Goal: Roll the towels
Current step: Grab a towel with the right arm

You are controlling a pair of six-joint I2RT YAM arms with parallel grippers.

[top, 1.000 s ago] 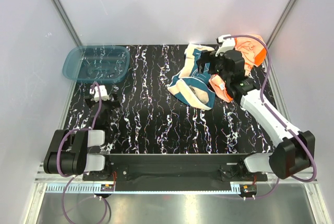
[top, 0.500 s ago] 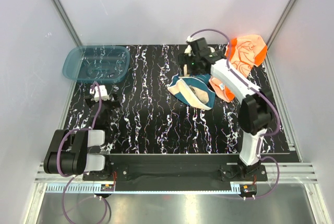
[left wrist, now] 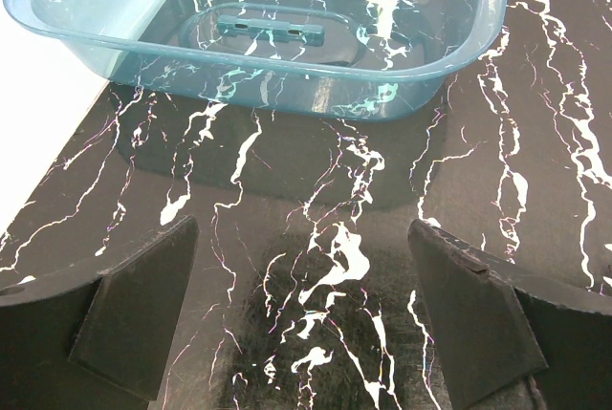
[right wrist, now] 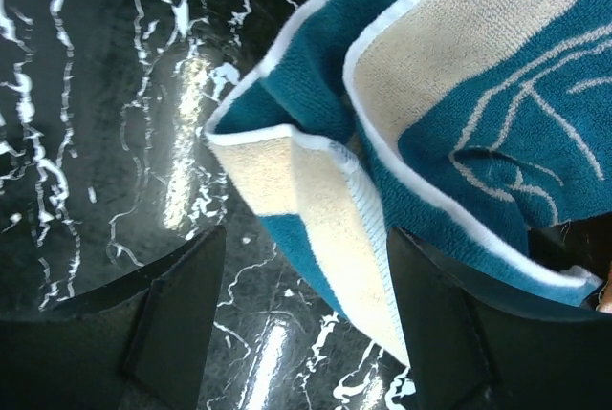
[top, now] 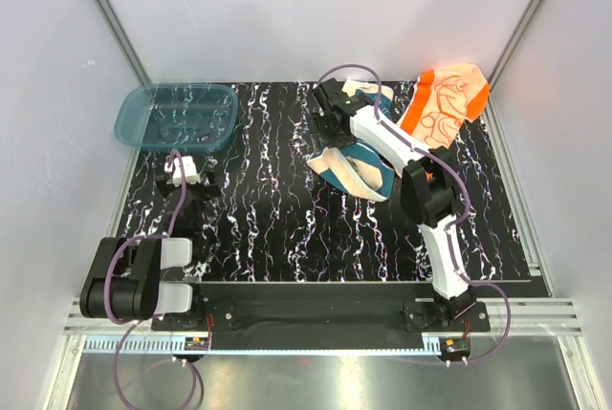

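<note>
- The teal towel (top: 356, 163) is lying crumpled on the table (top: 268, 228) at about 1 o'clock from the table's middle, folded over itself with cream edges showing.
- The orange towel (top: 448, 99) is sitting bunched at about 2 o'clock, at the far right corner and touching the teal one.
- The right claw (top: 328, 121) is reaching over the teal towel's 11 o'clock end. In the wrist view its jaws are standing apart, straddling a folded cream-edged corner without clamping it.
- The left claw (top: 182, 176) is resting low at about 9 o'clock with its jaws spread wide and holding nothing. It is facing the blue tub (top: 134, 118), which is sitting at 10 o'clock.
- Both towels are looking light, soft and floppy, so they are likely to sag and bunch when lifted and to drag on the table rather than slide cleanly.
- A hemmed corner or edge is probably the best hold, since the doubled cloth there gives the jaws something thicker to pinch.
- The teal towel probably needs spreading flat first, as a roll started on bunched cloth is likely to come out lopsided.
</note>
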